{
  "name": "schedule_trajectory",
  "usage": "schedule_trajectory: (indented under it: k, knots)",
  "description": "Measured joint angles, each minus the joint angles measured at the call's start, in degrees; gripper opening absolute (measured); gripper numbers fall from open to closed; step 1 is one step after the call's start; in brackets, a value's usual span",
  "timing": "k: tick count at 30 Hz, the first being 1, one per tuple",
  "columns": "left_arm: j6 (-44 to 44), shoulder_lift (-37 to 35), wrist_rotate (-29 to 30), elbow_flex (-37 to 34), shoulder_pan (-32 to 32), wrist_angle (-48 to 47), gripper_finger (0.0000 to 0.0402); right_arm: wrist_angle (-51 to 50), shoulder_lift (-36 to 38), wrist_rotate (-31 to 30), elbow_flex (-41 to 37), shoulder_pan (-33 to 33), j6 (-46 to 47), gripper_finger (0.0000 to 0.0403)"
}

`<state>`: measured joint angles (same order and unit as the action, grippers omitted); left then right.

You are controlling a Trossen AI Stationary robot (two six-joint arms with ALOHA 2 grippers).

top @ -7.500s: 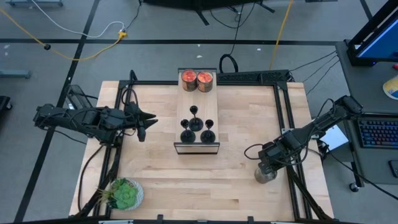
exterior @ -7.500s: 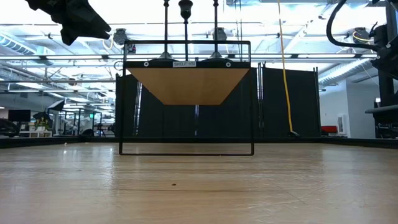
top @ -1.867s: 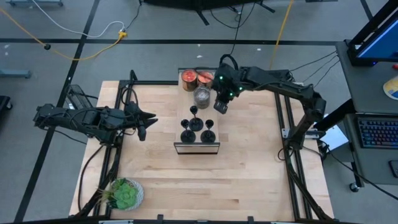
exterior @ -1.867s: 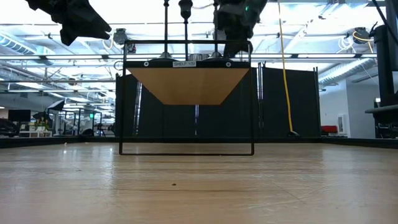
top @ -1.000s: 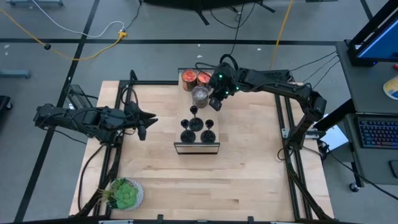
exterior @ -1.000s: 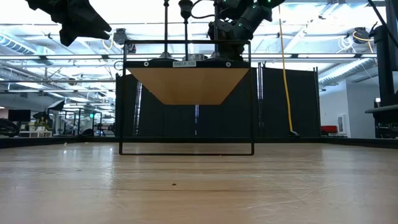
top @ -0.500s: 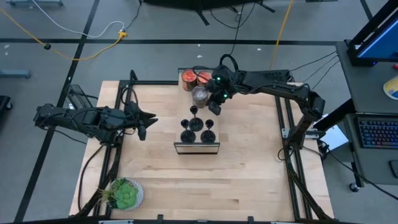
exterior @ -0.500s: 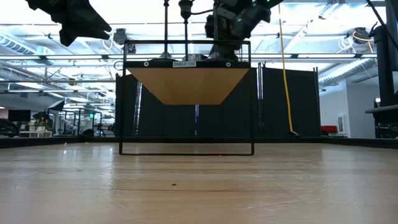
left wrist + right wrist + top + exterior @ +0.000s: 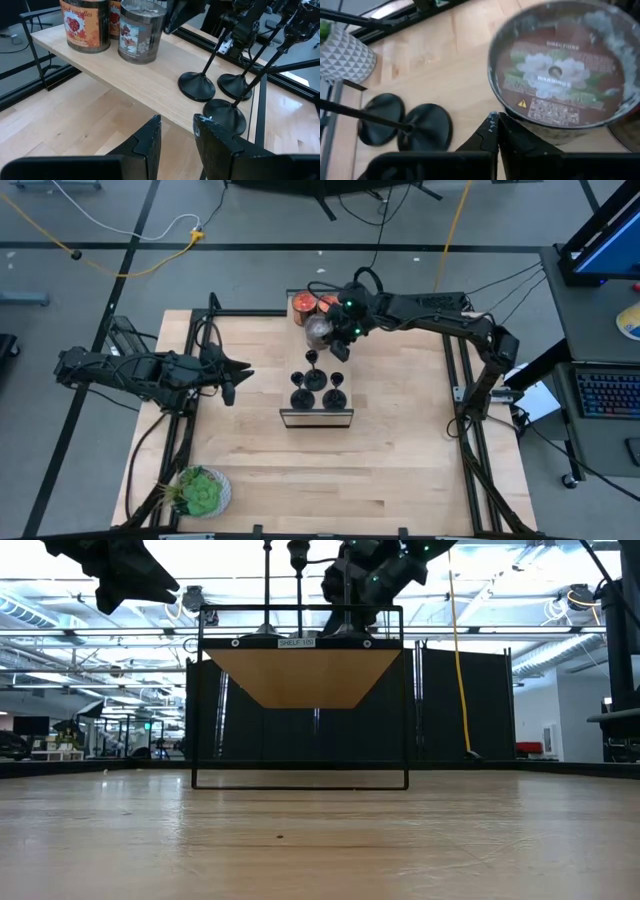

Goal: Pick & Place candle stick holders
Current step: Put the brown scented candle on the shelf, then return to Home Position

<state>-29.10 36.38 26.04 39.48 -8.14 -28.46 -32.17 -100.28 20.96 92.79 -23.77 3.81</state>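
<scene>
hovering beside the grey jar near three candle stick holders, the right pincer is pressed together.

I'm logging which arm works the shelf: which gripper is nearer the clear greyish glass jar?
The right gripper: it sits right beside the clear greyish glass jar on the shelf. The left gripper waits off the shelf's left side.
</scene>
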Motion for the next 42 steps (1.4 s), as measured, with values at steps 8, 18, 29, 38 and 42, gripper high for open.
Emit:
schedule_trajectory:
  k: [8, 18, 29, 38, 42]
  knots:
    - [-0.06, -0.02, 0.04, 0.00, 0.00, -0.01, 0.0120, 0.29, -0.16, -1.37, -0.02, -0.97, -0.02, 0.0000]
    - [-1.19, -0.01, -1.18, -0.01, 0.00, -0.04, 0.0120, -7.11, 5.69, -1.55, -0.09, 0.11, -1.25, 0.0000]
    - [-2.56, 0.00, -2.67, -0.01, 0.00, 0.05, 0.0120, -19.61, 19.07, -20.38, -0.02, 0.90, -6.54, 0.0000]
    - [0.42, -0.02, -2.05, 0.00, 0.00, 3.38, 0.0120, -26.26, 27.72, -23.79, -0.02, 0.87, -4.99, 0.0004]
    - [0.90, -0.02, -4.18, 0.00, 0.00, 3.47, 0.0120, -28.52, 29.99, -23.72, -0.02, 1.41, -3.54, 0.0004]
